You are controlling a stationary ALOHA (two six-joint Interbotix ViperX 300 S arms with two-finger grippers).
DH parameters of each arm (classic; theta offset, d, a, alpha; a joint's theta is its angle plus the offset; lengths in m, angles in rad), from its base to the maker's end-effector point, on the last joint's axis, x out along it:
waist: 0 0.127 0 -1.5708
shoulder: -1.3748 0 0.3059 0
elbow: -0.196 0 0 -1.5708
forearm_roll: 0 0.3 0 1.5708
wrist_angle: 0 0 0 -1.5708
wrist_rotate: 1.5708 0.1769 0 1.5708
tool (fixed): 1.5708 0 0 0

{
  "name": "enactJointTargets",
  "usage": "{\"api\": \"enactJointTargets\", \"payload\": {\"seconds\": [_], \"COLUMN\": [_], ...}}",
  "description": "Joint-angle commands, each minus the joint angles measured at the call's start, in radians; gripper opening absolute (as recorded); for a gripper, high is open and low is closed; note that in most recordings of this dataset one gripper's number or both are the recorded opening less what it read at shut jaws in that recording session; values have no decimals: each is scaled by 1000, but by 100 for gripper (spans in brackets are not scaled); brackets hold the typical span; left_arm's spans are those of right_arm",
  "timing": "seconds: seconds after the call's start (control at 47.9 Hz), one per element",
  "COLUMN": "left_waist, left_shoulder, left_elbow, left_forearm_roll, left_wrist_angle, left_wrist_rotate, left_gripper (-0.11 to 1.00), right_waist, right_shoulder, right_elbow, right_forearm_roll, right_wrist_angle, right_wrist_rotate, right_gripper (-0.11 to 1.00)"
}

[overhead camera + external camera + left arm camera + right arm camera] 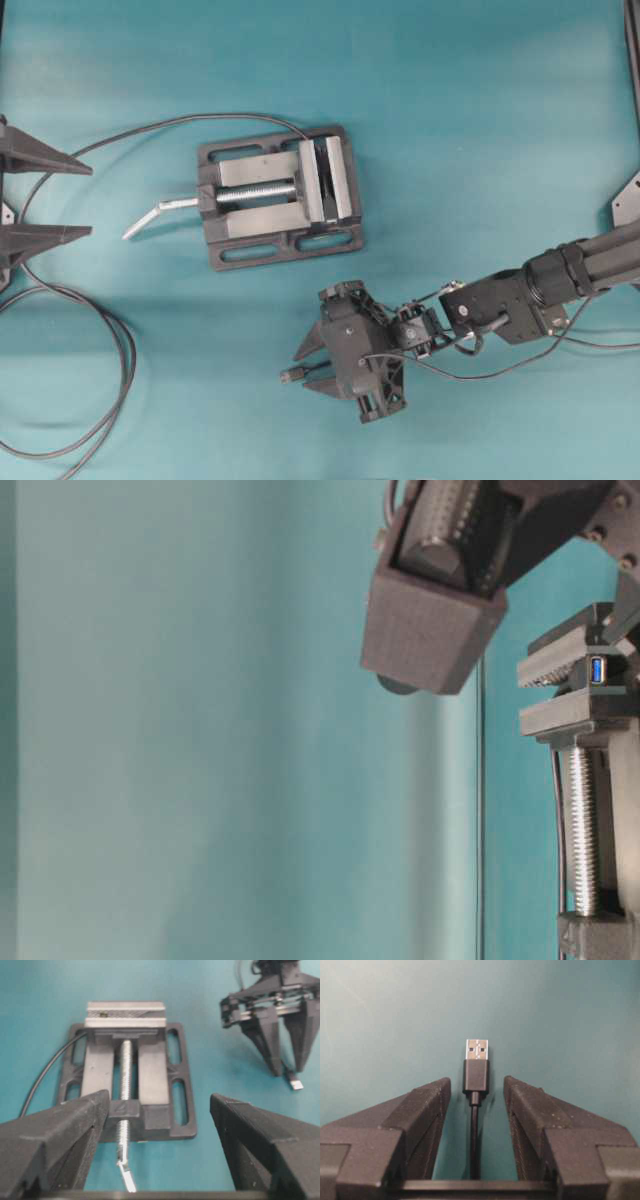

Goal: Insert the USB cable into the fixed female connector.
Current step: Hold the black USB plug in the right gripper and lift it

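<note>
The USB cable's black plug with its metal tip (476,1067) lies on the teal table between the fingers of my right gripper (476,1085). The jaws stand open on either side of the cable, with a gap on each side. In the overhead view that gripper (300,370) is at the lower centre, the plug (289,376) at its tips. The fixed female connector (598,669) shows a blue socket, clamped in the vise jaws (322,170). My left gripper (88,200) is open and empty at the left edge, facing the vise (159,1097).
The black bench vise (275,195) stands at the centre, its silver handle (160,212) pointing left. The long looped dark cable (120,350) runs from the vise round the left side. The right arm (560,280) reaches in from the right.
</note>
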Motion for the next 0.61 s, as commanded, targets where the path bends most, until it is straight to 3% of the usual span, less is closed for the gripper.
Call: {"api": "enactJointTargets", "payload": {"seconds": [0.0,0.23,0.46,0.585], "left_waist": [-12,-12,-12,-12], "left_shoulder": [-6,-18,-18,-18], "left_elbow": [11,35,35,35], "left_forearm_roll": [2,0,0,-2], "left_wrist_angle": [-43,-74,-75,-74], "left_wrist_rotate": [-2,-8,-9,-9], "left_gripper": [96,96,96,96], "right_waist": [2,5,11,18], "right_shoulder": [-12,-9,-6,-3], "right_elbow": [-20,-20,-21,-25], "right_forearm_roll": [-2,-2,-2,-2], "right_wrist_angle": [-5,14,12,12], "right_wrist_rotate": [2,2,2,2], "right_gripper": [48,42,27,24]}}
